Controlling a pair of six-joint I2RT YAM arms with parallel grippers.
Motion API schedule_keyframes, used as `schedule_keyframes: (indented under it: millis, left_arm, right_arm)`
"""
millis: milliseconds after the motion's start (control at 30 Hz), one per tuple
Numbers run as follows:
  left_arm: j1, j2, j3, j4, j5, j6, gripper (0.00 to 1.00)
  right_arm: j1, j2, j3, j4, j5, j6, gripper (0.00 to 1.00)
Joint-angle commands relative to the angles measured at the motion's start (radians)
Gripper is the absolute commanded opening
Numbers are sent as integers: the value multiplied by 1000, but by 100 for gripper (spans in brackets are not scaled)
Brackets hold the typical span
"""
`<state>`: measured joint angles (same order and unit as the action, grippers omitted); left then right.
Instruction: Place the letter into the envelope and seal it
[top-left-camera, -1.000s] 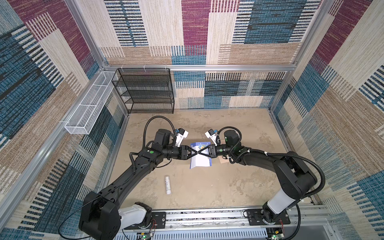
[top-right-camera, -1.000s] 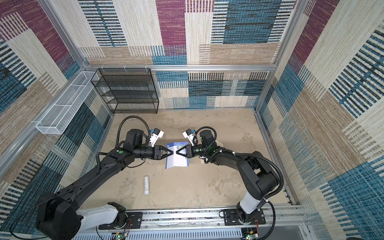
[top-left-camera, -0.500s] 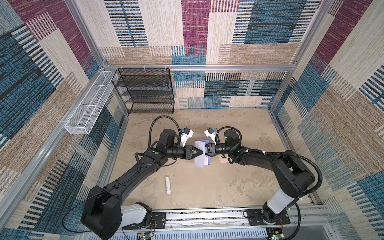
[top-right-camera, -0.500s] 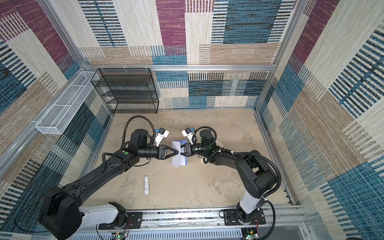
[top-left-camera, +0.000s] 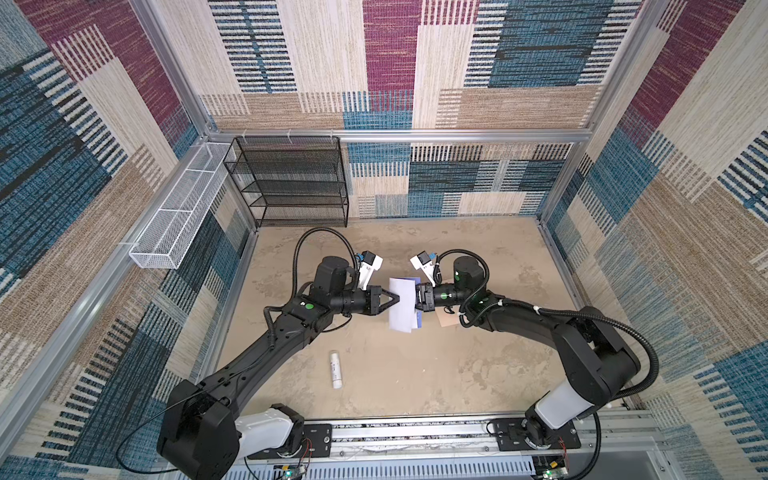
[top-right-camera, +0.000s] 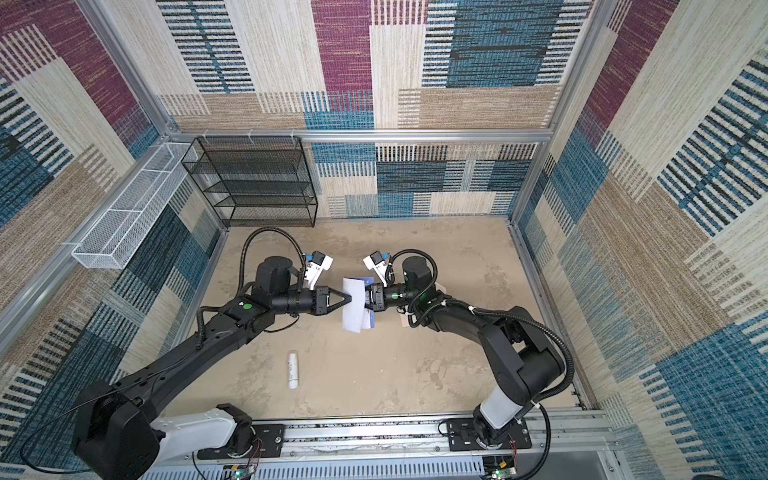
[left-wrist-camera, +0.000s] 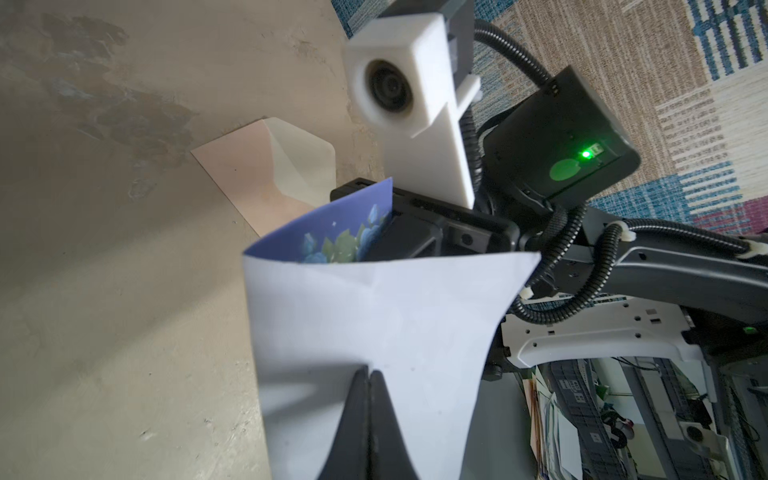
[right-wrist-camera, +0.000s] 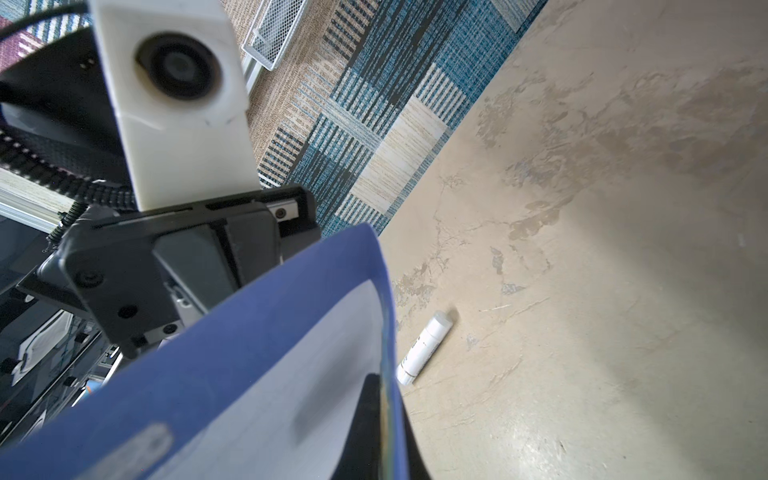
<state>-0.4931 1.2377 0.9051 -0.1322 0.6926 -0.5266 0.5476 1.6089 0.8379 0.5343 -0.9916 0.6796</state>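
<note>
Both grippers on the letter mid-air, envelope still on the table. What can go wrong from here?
1. The left gripper and right gripper are both shut on the white paper letter with a dark blue border, which is bowed between them. Any pull apart may crease or tear it.
2. The pale peach paper envelope lies flap-open on the table, partly under the right arm in both top views. Lowering that arm could nudge it.

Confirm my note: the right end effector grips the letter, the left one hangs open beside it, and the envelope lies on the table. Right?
Not quite. The left end effector is not open: the left wrist view shows its jaws shut on the white back of the letter. The rest stands: the right end effector grips the letter, and the envelope lies on the table.
</note>
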Motion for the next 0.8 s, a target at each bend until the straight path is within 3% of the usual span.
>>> schedule_keyframes:
  millis: [0, 133, 300, 633, 767]
  left_arm:
    - [1, -11, 5, -41, -82, 28, 0]
    - [1, -23, -4, -54, -145, 29, 0]
    - [0, -34, -14, -58, -146, 27, 20]
    - [1, -34, -57, 64, 52, -4, 34]
    - [1, -36, -64, 93, 92, -14, 35]
  right_arm:
    - [0, -15, 11, 38, -7, 13, 1]
    - [0, -31, 15, 33, 3, 10, 1]
    - [-1, -52, 15, 32, 6, 7, 1]
    - [0, -81, 30, 23, 5, 8, 1]
    - [0, -87, 33, 21, 0, 8, 1]
